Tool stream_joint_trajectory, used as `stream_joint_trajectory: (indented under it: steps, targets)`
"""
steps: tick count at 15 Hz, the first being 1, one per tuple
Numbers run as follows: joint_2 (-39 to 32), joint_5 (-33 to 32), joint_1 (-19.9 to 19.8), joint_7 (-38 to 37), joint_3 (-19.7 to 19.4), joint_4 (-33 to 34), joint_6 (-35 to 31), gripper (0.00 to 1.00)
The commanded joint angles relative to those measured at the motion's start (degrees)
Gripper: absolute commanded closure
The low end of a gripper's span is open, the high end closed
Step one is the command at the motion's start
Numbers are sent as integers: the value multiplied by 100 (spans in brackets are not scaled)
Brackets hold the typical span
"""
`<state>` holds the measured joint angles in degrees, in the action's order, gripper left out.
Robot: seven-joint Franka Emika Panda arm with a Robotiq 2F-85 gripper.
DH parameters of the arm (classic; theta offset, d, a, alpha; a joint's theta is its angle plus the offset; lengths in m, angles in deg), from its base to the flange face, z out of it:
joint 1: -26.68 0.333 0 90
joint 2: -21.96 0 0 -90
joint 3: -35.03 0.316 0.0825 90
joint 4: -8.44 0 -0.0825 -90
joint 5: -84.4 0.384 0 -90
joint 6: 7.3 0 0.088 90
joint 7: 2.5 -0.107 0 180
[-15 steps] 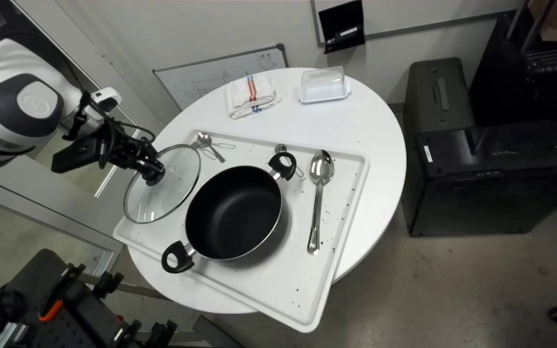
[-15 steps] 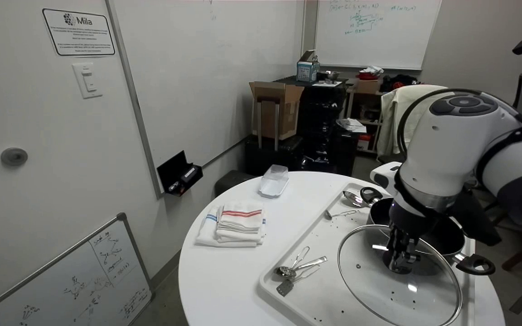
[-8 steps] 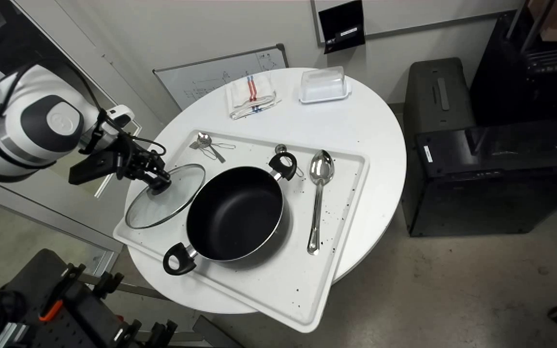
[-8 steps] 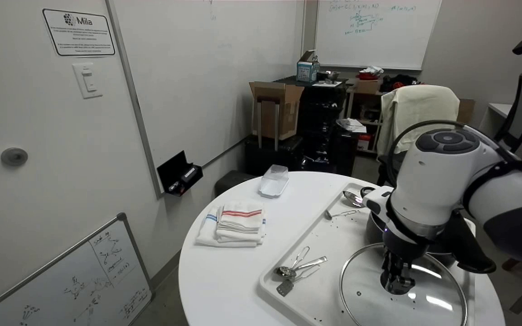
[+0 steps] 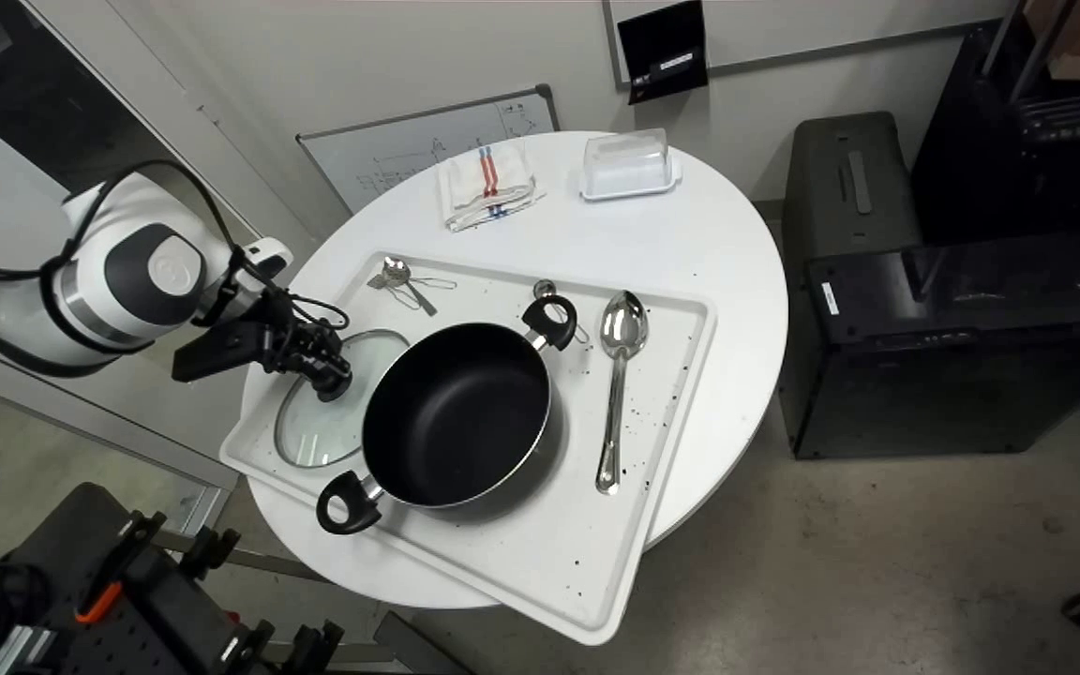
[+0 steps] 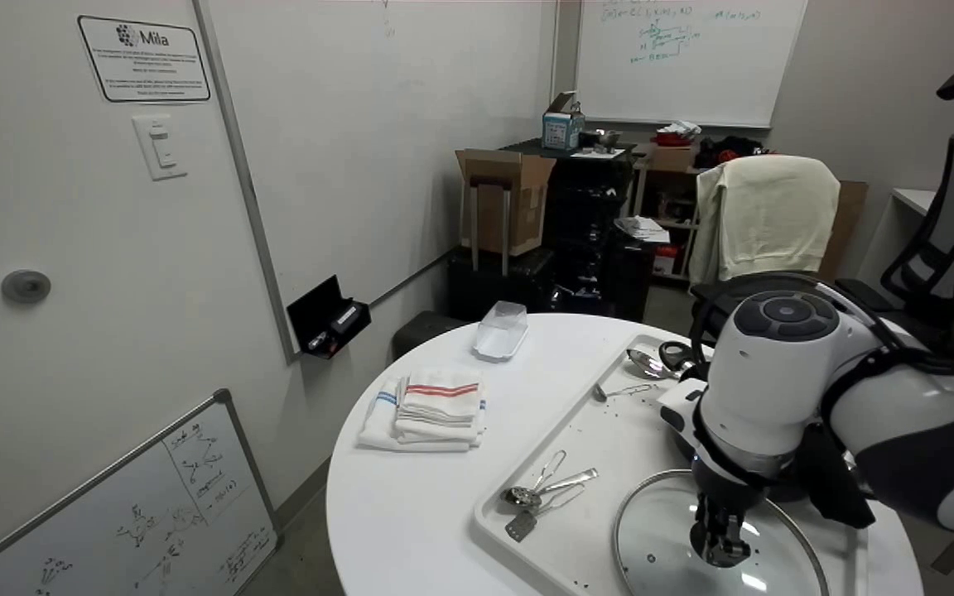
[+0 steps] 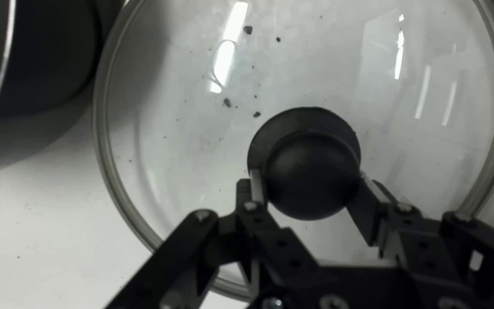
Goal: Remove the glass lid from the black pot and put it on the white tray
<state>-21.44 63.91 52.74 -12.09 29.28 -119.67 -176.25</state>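
Note:
The glass lid (image 5: pixel 317 433) lies level at the left end of the white tray (image 5: pixel 540 581), beside the black pot (image 5: pixel 456 412). In the wrist view the lid (image 7: pixel 195 137) fills most of the picture, with tray specks showing through it; whether it touches the tray I cannot tell. My gripper (image 7: pixel 309 182) is shut on the lid's black knob (image 7: pixel 313 171), one finger on each side. The gripper also shows in both exterior views (image 5: pixel 326 375) (image 6: pixel 721 538). The pot is uncovered and empty; in an exterior view the arm hides most of it.
Small metal utensils (image 5: pixel 399 277) lie at the tray's corner near the lid. A large metal spoon (image 5: pixel 617 394) lies on the tray beyond the pot. Folded towels (image 5: pixel 488 186) and a clear-covered white box (image 5: pixel 629 167) stand on the round white table (image 5: pixel 718 244).
My gripper has moved down and toward the pot with the lid in it. The lid has gone from tilted above the tray to level, low at the tray.

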Motion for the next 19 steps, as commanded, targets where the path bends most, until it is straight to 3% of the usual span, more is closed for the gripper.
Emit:
stream_joint_trajectory:
  steps: [1, 6, 7, 8, 9, 12, 19]
  targets:
    - [-197, 167, -25, 208, 38, 209, -154, 75]
    - [-225, 214, -24, 257, 46, 250, -181, 75]
    - [-196, 223, -39, 263, 58, 224, -169, 67]
    - [-164, 238, -69, 277, 81, 191, -154, 25]
    - [-137, 244, -78, 282, 84, 160, -150, 23]
    - [-13, 255, -154, 340, 146, 28, -163, 4]
    - [543, 207, -420, 671, 371, -520, -330, 0]
